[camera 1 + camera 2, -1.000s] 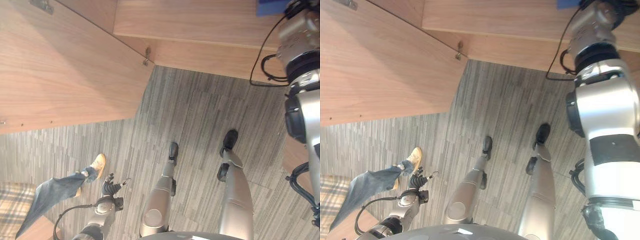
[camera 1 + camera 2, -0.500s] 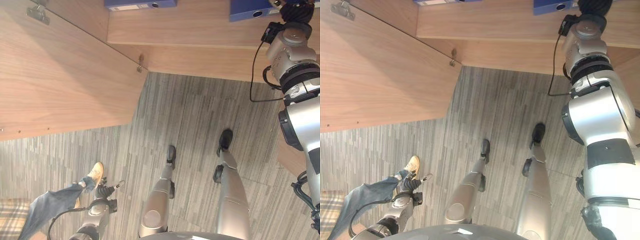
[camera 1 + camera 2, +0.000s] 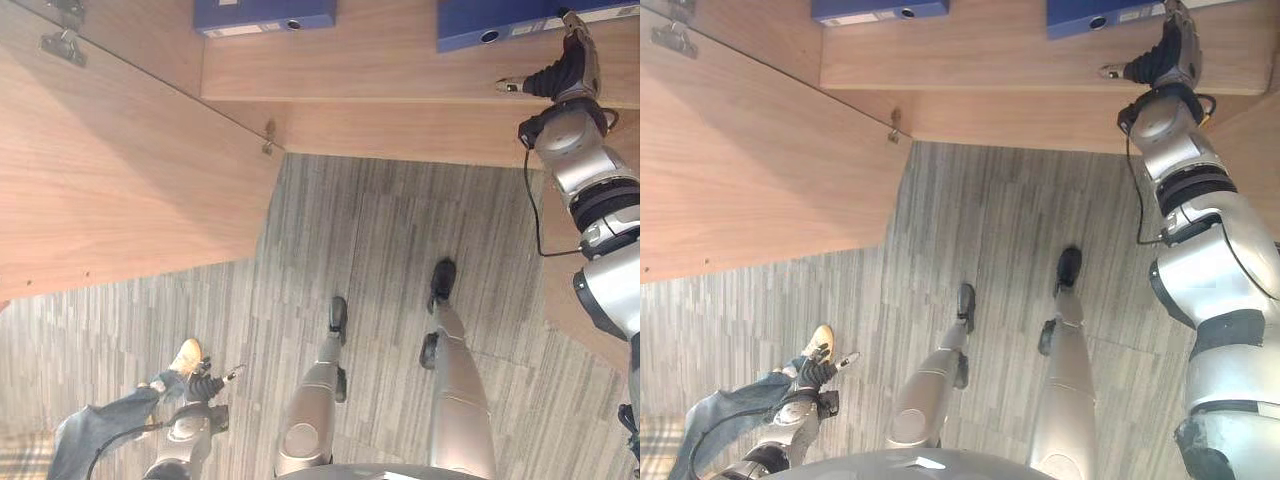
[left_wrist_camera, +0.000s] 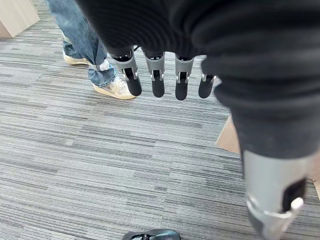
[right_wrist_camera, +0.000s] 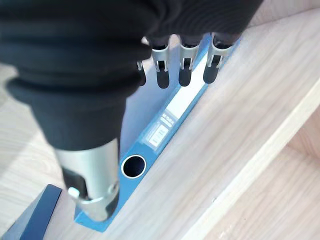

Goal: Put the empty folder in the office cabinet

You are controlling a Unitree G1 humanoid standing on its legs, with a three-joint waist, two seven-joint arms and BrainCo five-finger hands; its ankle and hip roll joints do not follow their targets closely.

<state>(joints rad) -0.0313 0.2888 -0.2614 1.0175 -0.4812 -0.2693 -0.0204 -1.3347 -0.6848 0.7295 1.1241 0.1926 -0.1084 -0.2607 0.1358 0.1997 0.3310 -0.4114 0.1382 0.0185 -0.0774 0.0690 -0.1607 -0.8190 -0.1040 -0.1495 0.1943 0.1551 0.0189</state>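
A blue folder point(image 3: 490, 22) lies flat on the wooden cabinet shelf point(image 3: 380, 50), its spine with the round hole facing out point(image 5: 165, 125). My right hand point(image 3: 565, 75) is raised to the shelf at the folder's right end. Its fingers point(image 5: 185, 70) are straight and reach over the folder's top, with the thumb spread to the side; it is open and grips nothing. My left hand point(image 3: 205, 385) hangs low at my side with relaxed fingers point(image 4: 157, 80), open and empty above the carpet.
A second, darker blue folder point(image 3: 265, 14) lies further left on the same shelf. The cabinet's wooden door point(image 3: 120, 170) stands open on the left. A person's jeans leg point(image 3: 100, 440) and tan shoe point(image 4: 115, 87) are close to my left hand.
The camera has tilted up, so more of the shelf and both folders show. My right hand now appears whole by the folder with straight fingers. The left hand still hangs.
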